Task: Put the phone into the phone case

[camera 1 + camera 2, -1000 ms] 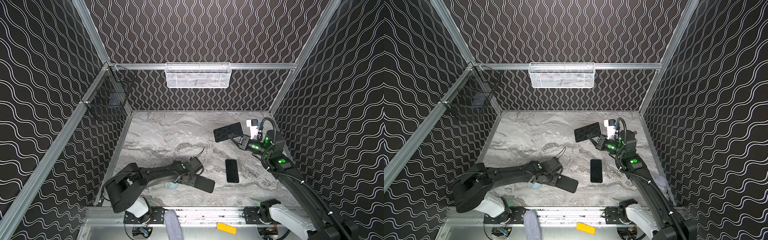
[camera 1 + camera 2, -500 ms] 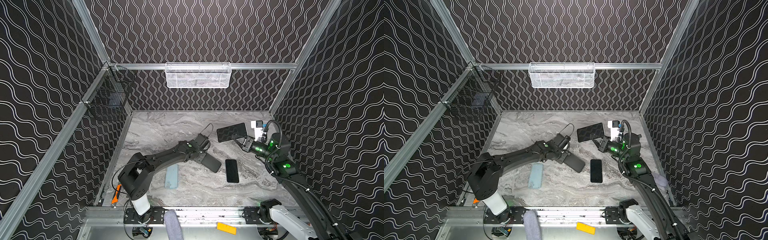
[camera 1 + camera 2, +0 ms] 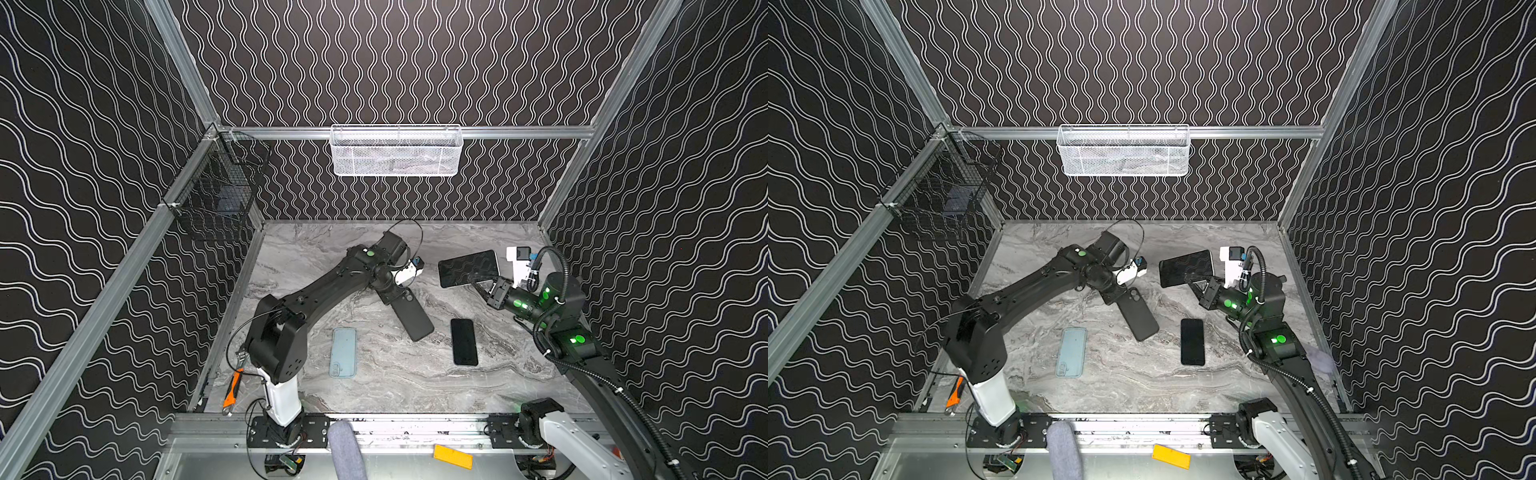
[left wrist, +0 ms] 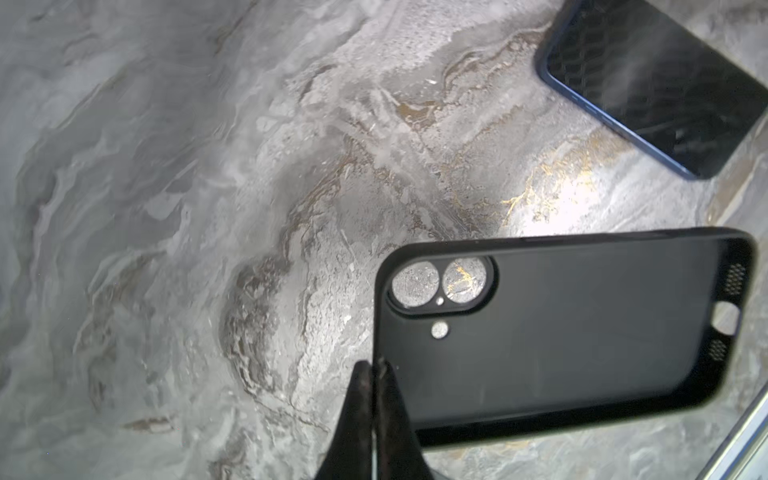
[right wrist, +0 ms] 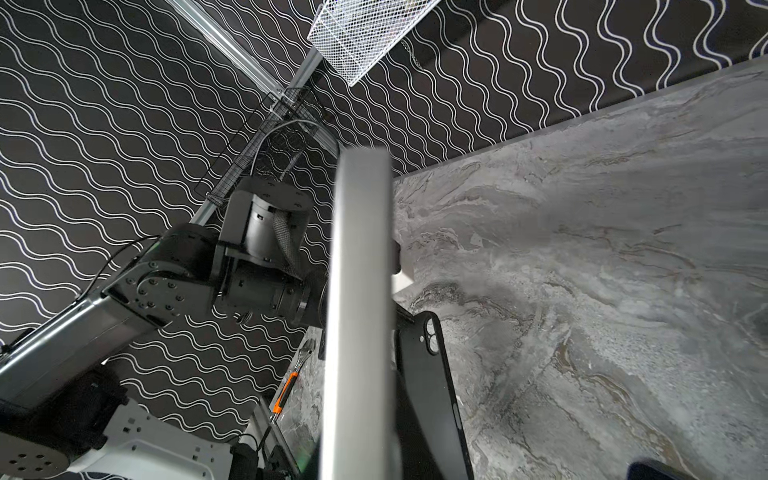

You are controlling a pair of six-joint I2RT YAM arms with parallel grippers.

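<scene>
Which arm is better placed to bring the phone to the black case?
Probably the right: the right gripper holds a phone lifted near the black case, whose edge the left gripper pinches.

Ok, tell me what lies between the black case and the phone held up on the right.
Nothing: in both top views only bare tabletop shows between the black case and the raised phone.

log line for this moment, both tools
left tool: shut on black case | right tool: shut on phone | phone not yet in case | table: blue case, second phone
</scene>
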